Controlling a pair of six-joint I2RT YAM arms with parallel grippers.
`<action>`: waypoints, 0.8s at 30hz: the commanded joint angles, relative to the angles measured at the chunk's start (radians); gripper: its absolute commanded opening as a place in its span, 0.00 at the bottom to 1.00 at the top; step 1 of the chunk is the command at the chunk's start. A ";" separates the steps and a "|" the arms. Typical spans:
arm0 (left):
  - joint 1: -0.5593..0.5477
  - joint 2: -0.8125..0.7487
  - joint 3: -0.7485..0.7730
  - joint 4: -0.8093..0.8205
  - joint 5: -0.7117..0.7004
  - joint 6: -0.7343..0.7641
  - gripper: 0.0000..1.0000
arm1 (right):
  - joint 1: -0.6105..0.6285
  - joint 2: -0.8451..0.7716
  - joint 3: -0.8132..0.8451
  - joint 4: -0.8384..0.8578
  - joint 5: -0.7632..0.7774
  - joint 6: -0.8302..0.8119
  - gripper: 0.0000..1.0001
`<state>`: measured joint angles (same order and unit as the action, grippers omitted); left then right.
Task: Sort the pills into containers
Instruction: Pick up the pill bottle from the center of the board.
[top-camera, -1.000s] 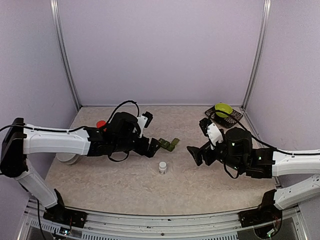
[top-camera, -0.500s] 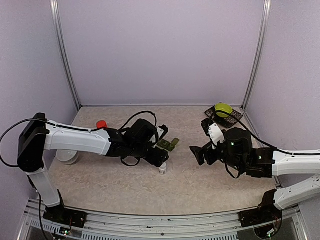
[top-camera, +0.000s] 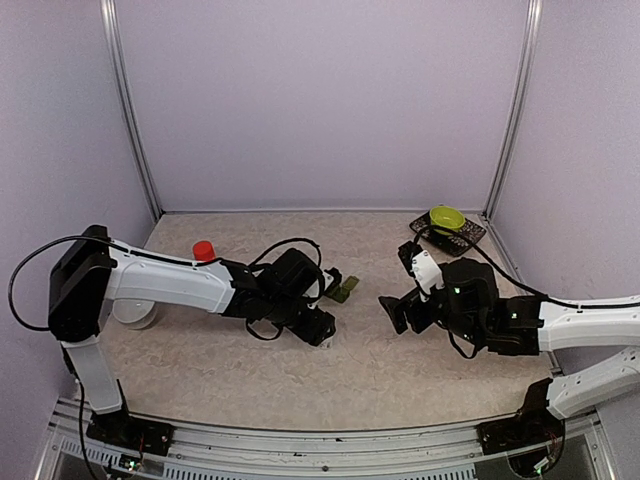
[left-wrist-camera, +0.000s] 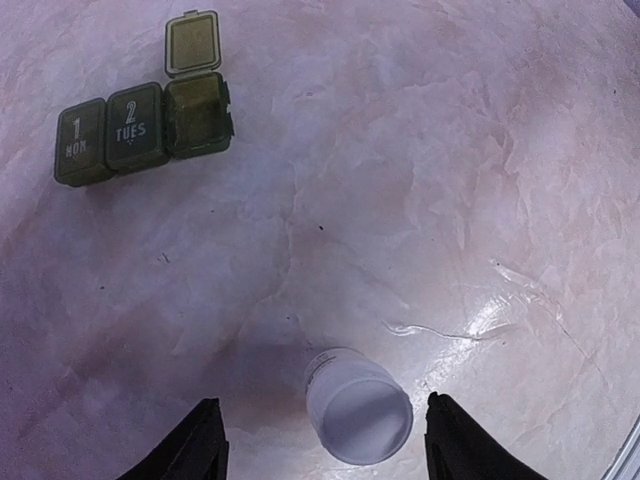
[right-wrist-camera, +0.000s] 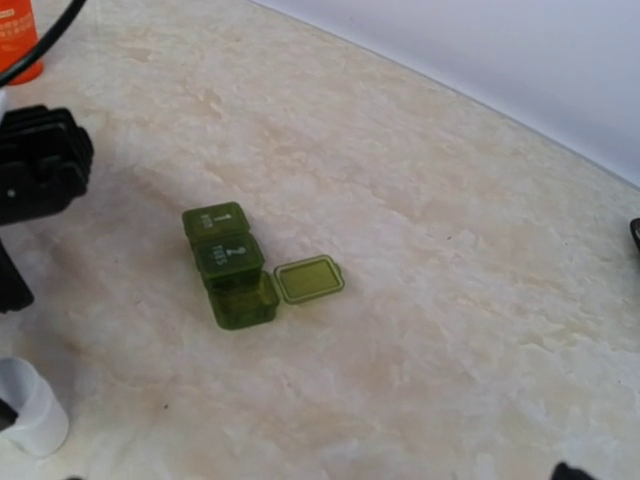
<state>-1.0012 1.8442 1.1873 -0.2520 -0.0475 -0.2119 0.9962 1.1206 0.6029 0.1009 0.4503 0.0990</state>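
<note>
My left pincer (left-wrist-camera: 327, 445) was closing, one finger each side of the white bottle (left-wrist-camera: 357, 405), not touching. The green containers (left-wrist-camera: 140, 130) lay at 11 o'clock: two lids shut, the end box open and empty. Bare worktop (left-wrist-camera: 450, 200) spread toward 3 o'clock. My right pincer (top-camera: 392, 310) was released.

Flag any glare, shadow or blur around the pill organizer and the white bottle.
Left wrist: glare on the table right of the white bottle, shadow beside it, pill organizer sharp. Right wrist: organizer labels soft. Top external: even light.
</note>
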 joint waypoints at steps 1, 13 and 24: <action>-0.005 0.025 0.031 -0.008 0.035 0.001 0.64 | -0.011 0.011 0.012 -0.012 0.022 0.003 1.00; -0.005 0.052 0.049 -0.015 0.057 0.007 0.44 | -0.015 0.028 0.015 -0.016 0.018 0.011 1.00; -0.005 0.058 0.050 -0.005 0.068 0.010 0.21 | -0.017 0.027 -0.002 -0.006 0.006 0.013 1.00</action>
<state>-1.0012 1.8908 1.2148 -0.2623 0.0032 -0.2104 0.9909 1.1439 0.6029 0.0952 0.4572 0.0994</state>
